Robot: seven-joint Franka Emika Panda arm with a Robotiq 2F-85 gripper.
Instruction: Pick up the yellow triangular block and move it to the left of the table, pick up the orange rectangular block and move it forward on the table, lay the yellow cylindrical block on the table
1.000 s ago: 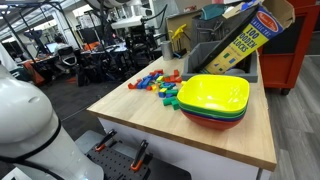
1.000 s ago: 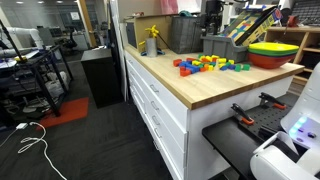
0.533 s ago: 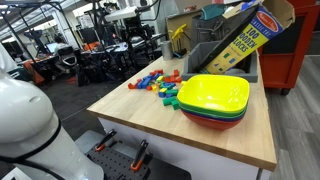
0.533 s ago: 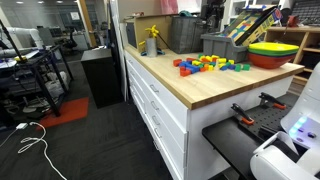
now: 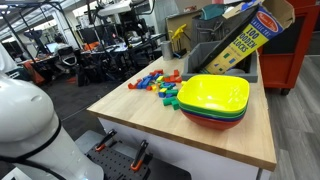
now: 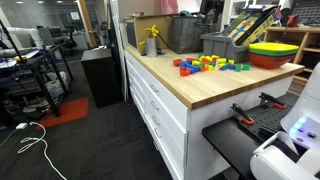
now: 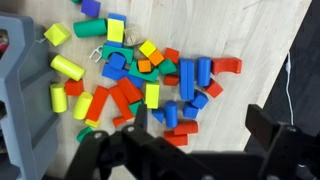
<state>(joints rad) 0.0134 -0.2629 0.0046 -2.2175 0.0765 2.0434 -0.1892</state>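
Note:
A pile of coloured blocks (image 7: 140, 75) lies on the pale wood table (image 7: 250, 40). It also shows in both exterior views (image 5: 160, 83) (image 6: 207, 64). The pile holds several yellow blocks: a cylinder lying flat (image 7: 67, 68), a wedge-like piece (image 7: 55, 33) and a square one (image 7: 115, 28). A small orange block (image 7: 143, 66) sits mid-pile and orange-red rectangular blocks (image 7: 125, 95) lie lower. My gripper (image 7: 200, 135) is open and empty. It hangs well above the pile's lower edge. Its dark fingers frame blue and red blocks.
A stack of yellow, green and red bowls (image 5: 215, 97) (image 6: 272, 50) stands on the table beside the pile. A grey bin (image 5: 215, 55) (image 7: 20, 100) with a tilted toy box stands behind. A red cabinet (image 5: 295, 55) is beyond the table.
The arm has shifted slightly at the top of the exterior view. The blocks have not moved.

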